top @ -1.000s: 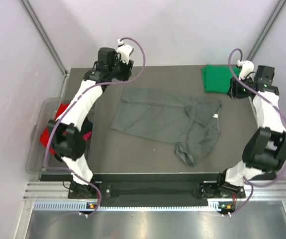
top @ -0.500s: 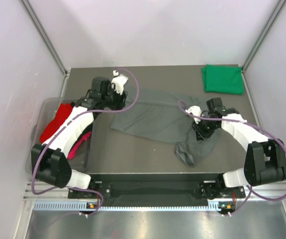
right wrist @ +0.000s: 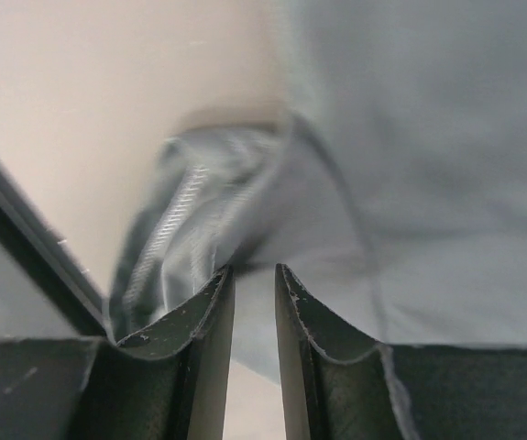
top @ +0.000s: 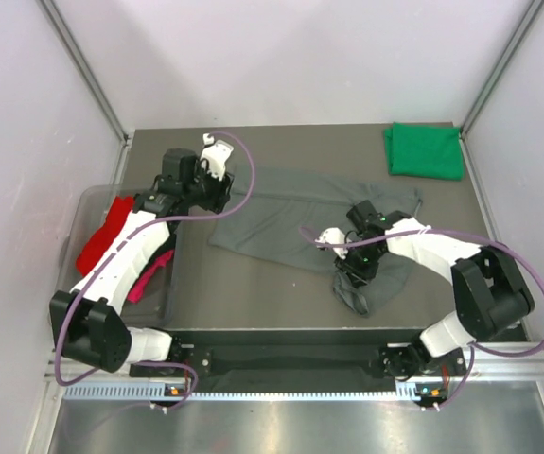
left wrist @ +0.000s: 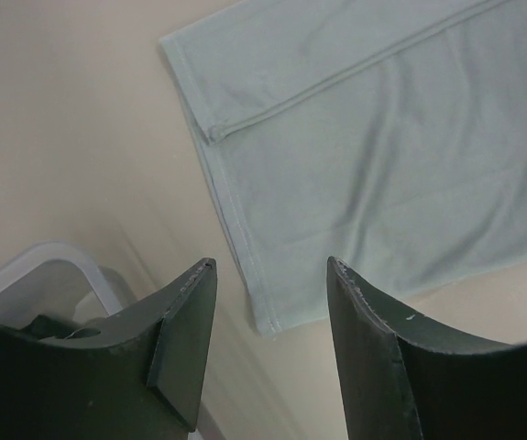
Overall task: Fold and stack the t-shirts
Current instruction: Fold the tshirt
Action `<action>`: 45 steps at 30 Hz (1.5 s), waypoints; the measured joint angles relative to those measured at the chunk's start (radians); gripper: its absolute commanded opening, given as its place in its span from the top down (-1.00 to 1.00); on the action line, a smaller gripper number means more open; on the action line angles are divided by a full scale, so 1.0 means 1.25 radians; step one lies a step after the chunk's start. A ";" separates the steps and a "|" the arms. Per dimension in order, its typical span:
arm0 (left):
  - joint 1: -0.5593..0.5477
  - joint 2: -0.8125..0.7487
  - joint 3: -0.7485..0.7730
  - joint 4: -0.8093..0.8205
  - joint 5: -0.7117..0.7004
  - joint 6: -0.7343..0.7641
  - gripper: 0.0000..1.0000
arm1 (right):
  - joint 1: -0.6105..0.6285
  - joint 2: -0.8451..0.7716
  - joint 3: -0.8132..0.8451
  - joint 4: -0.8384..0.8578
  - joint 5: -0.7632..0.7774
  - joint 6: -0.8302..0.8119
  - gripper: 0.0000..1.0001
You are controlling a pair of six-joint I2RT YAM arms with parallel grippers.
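A dark grey t-shirt point(top: 300, 222) lies spread on the table, partly folded over. Its crumpled near sleeve point(top: 354, 295) points to the front edge. My right gripper point(top: 350, 270) is down on that sleeve. In the right wrist view the jaws point(right wrist: 254, 268) stand a narrow gap apart with the sleeve's fold point(right wrist: 199, 197) bunched at their tips. Whether cloth is pinched does not show. My left gripper point(top: 217, 189) hovers open over the shirt's left hem, the hem corner point(left wrist: 270, 316) showing between its fingers point(left wrist: 190, 312). A folded green t-shirt point(top: 425, 151) lies at the back right.
A clear plastic tub point(top: 75, 284) stands off the table's left edge, holding a red shirt point(top: 99, 238) and a pink one point(top: 153, 272). Its rim point(left wrist: 48, 266) shows beside the left fingers. White walls close in the table on three sides.
My right arm swung from the green shirt down to the grey shirt's near sleeve, its jaws narrowing. My left arm moved toward the front edge and slightly left to the shirt's left hem.
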 measured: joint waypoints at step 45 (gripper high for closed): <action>0.063 0.125 0.067 -0.025 -0.037 0.017 -0.13 | 0.103 -0.455 -0.212 -0.058 0.131 -0.123 0.31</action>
